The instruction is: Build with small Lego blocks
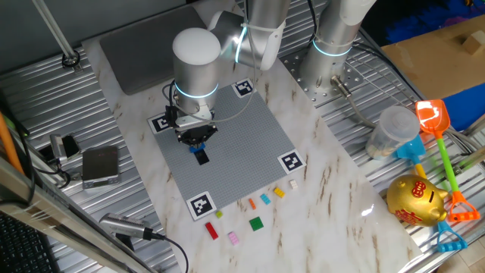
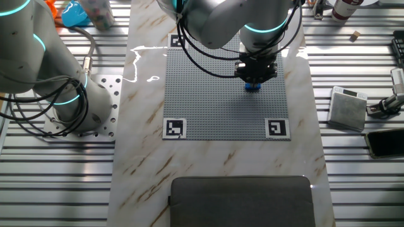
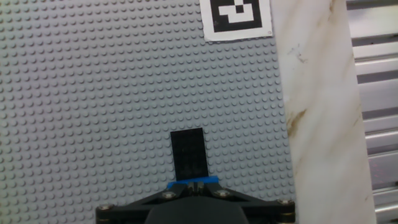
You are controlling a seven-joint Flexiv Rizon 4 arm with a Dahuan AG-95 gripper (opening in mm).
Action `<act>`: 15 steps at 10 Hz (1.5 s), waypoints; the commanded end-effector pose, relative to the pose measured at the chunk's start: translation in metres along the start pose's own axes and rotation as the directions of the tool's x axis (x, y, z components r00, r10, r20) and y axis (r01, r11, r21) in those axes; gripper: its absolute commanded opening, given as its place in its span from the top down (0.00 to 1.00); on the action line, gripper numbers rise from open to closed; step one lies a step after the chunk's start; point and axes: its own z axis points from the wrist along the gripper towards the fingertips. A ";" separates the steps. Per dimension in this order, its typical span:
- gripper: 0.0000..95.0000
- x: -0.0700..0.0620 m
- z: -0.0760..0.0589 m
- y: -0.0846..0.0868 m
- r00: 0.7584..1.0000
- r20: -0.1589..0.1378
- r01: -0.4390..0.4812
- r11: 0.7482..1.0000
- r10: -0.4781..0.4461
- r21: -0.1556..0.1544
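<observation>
Gripper (image 1: 198,139) low over grey baseplate (image 1: 250,129), fingers closed on blue block (image 3: 194,182) — grip seems firm, though contact mostly hidden in hand view. Black block (image 3: 189,153) seated on studs, touching blue one. Remaining small blocks (image 1: 256,206) loose on table (image 1: 333,189) nr baseplate's marker (image 1: 200,206) edge, approx. in a row.

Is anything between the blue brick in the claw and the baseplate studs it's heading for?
Nothing visible. The claw holds the blue brick right behind the black brick on the grey baseplate; the nearby studs are bare.
</observation>
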 end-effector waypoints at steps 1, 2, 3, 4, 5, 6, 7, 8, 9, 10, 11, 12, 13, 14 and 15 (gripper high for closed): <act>1.00 0.000 0.001 0.000 1.000 0.000 0.010 1.000 -0.010 0.002; 1.00 0.000 0.002 0.000 1.000 0.000 0.020 1.000 -0.020 0.005; 1.00 0.000 0.003 0.000 1.000 0.002 0.025 1.000 -0.026 0.007; 1.00 0.000 0.006 -0.001 1.000 0.005 0.031 0.999 -0.031 0.008; 1.00 0.000 0.008 -0.001 0.999 0.007 0.032 0.999 -0.032 0.009; 1.00 -0.001 0.009 -0.002 0.999 0.007 0.032 0.999 -0.032 0.010; 1.00 -0.002 0.010 -0.001 1.000 0.005 0.030 0.999 -0.030 0.012; 1.00 -0.002 0.010 -0.001 1.000 0.004 0.030 0.999 -0.030 0.014; 1.00 -0.002 0.011 -0.001 1.000 0.005 0.030 0.999 -0.030 0.014; 1.00 -0.002 0.011 -0.001 1.000 0.005 0.029 0.999 -0.029 0.014; 1.00 -0.002 0.011 -0.001 1.000 0.004 0.029 0.999 -0.029 0.014; 1.00 -0.002 0.011 -0.001 1.000 0.005 0.028 1.000 -0.028 0.015; 1.00 -0.002 0.011 -0.001 1.000 0.004 0.028 1.000 -0.028 0.015; 1.00 -0.002 0.011 -0.001 1.000 0.001 0.029 0.999 -0.029 0.015; 1.00 -0.002 0.010 -0.001 1.000 0.001 0.028 1.000 -0.028 0.015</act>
